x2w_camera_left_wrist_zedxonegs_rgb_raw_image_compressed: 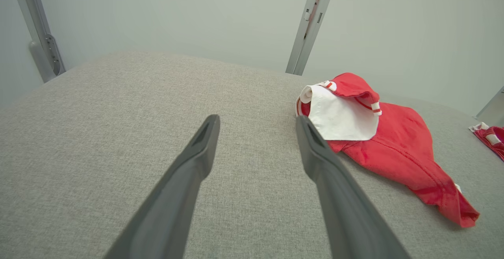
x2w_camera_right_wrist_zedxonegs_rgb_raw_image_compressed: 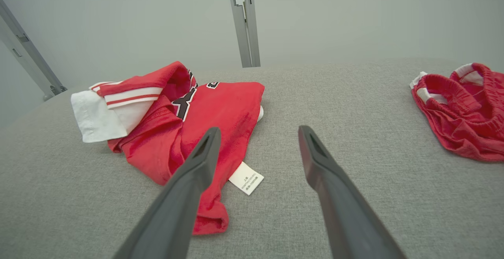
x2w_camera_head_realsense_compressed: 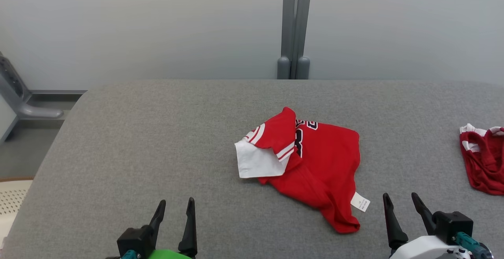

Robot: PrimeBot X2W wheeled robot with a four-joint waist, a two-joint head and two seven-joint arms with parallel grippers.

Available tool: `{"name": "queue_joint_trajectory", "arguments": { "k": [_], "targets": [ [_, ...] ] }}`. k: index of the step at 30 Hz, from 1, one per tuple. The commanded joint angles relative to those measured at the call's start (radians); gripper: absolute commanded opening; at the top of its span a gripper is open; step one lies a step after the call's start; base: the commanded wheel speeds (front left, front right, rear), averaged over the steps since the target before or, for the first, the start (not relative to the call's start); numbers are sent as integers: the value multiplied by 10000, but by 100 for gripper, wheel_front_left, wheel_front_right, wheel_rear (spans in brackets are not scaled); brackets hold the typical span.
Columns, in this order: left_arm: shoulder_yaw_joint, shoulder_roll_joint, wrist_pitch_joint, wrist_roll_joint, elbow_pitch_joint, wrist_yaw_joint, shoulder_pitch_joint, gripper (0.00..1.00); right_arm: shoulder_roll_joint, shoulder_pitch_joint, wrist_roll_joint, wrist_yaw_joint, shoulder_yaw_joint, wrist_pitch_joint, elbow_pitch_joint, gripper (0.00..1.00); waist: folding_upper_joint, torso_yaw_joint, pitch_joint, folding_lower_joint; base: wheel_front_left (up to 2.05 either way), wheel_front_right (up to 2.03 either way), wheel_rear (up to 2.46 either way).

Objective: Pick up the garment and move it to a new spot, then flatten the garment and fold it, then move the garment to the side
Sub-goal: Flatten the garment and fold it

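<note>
Grey fabric tabletop [x2w_camera_head_realsense_compressed: 138, 141], grippy weave, so cloth will likely drag rather than slide. Left end effector [x2w_camera_head_realsense_compressed: 177, 200] sits low left, fingers spread wide, empty, well apart from the work. Red jersey [x2w_camera_head_realsense_compressed: 319, 160] lies crumpled mid-tabletop, white sleeve [x2w_camera_head_realsense_compressed: 256, 162] flopped over on its left. Probably light and limp, and it would sag and bunch from a single pinch. Best holds: sleeve edge for the left, hem corner by the care label [x2w_camera_head_realsense_compressed: 360, 202] for the right. Right end effector [x2w_camera_head_realsense_compressed: 400, 195] wide, empty, near that label. Red shorts [x2w_camera_head_realsense_compressed: 484, 160] far right crowd the side spot.
</note>
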State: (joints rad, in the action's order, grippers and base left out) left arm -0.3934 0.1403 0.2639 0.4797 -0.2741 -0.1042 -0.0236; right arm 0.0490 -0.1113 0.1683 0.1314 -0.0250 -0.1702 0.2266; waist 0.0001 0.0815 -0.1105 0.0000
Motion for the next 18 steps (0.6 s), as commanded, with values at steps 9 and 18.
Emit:
{"name": "queue_joint_trajectory", "arguments": {
  "k": [9,18],
  "targets": [
    [-32,73,5,-34,-61,15,196,100,27,126,-118,-15,159,30,131,100,-1,150,133,0,0,0,0],
    [-154,42,-7,-171,5,-37,359,100,35,426,-275,-15,1633,288,883,100,-1,564,537,0,0,0,0]
  ]
}}
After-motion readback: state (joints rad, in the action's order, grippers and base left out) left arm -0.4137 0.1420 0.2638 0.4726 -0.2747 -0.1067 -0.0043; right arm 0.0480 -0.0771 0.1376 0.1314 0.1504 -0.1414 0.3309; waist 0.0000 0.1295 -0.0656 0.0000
